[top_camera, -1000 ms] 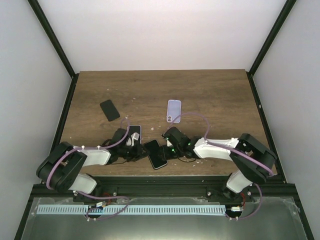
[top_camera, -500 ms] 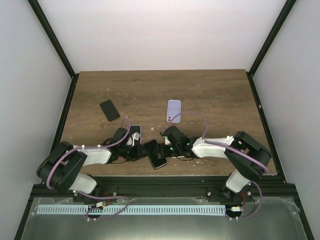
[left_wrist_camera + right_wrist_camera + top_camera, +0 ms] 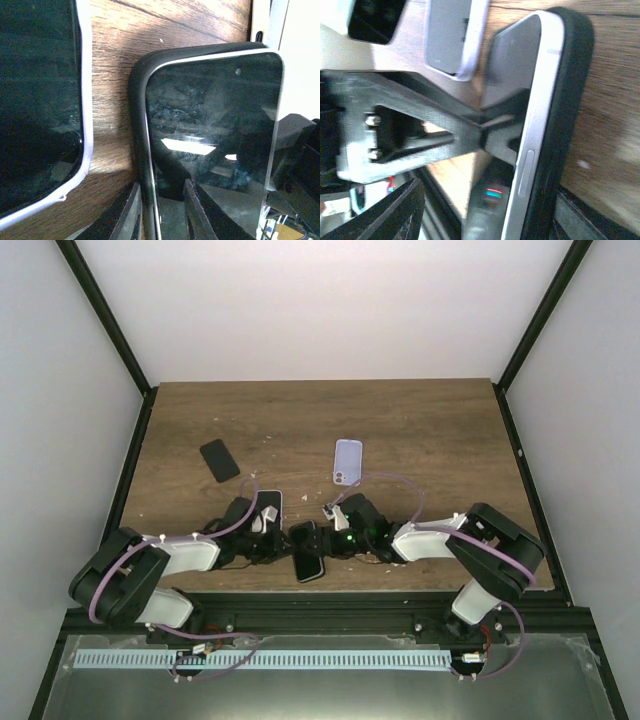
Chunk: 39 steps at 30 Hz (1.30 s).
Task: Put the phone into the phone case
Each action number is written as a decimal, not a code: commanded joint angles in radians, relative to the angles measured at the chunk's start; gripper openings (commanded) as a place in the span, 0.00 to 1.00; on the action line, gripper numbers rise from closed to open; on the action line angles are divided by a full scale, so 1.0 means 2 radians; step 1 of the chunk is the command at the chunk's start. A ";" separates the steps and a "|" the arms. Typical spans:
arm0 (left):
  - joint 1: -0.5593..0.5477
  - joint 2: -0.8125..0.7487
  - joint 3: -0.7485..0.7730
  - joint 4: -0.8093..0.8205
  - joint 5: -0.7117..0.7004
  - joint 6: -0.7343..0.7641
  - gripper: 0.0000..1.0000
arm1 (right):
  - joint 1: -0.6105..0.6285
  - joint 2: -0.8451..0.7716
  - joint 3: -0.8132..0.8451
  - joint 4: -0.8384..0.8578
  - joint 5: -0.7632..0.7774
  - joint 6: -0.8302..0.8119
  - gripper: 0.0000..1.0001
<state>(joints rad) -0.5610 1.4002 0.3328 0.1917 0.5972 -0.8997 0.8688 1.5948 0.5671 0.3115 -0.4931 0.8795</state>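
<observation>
A dark phone (image 3: 307,553) with a silver rim lies in a black phone case near the table's front edge, between my two grippers. In the left wrist view the phone's glass (image 3: 215,125) sits inside the black case rim (image 3: 137,125). My left gripper (image 3: 162,215) is part open around that left edge, one finger outside the case and one on the glass. In the right wrist view the silver phone edge (image 3: 540,100) stands proud of the case (image 3: 572,100). My right gripper (image 3: 487,220) is open around it. In the top view my left gripper (image 3: 280,546) and right gripper (image 3: 328,540) flank the phone.
A second phone in a white case (image 3: 268,508) lies just behind my left gripper, and shows in the left wrist view (image 3: 35,100). A black phone or case (image 3: 219,460) lies at the back left. A lavender case (image 3: 347,461) lies at the back middle. The table's front edge is close.
The phone and case have turned from slanted to nearly upright and shifted slightly left. My right gripper has followed it; my left arm has barely moved.
</observation>
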 commanded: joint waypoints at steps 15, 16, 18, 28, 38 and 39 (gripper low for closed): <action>-0.005 -0.029 -0.008 0.012 0.003 0.002 0.28 | 0.006 0.005 -0.004 0.099 -0.037 0.034 0.26; -0.006 -0.031 -0.006 0.011 0.002 0.003 0.28 | 0.006 0.003 -0.003 0.090 -0.032 0.029 0.24; -0.005 -0.034 -0.002 0.008 0.002 0.002 0.28 | 0.006 0.003 0.000 0.075 -0.023 0.020 0.18; 0.033 -0.131 0.033 -0.070 0.016 0.010 0.46 | -0.006 -0.028 0.012 0.043 -0.020 -0.016 0.07; 0.082 -0.292 0.074 -0.175 0.049 0.073 0.77 | -0.018 -0.163 -0.001 0.091 -0.059 -0.023 0.07; 0.082 -0.302 0.075 -0.173 0.055 0.073 0.78 | -0.018 -0.172 -0.003 0.100 -0.061 -0.018 0.07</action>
<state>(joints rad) -0.4034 0.8619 0.4519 -0.0738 0.6613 -0.8127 0.8410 1.3357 0.5564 0.3733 -0.5552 0.8421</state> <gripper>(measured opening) 0.768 0.129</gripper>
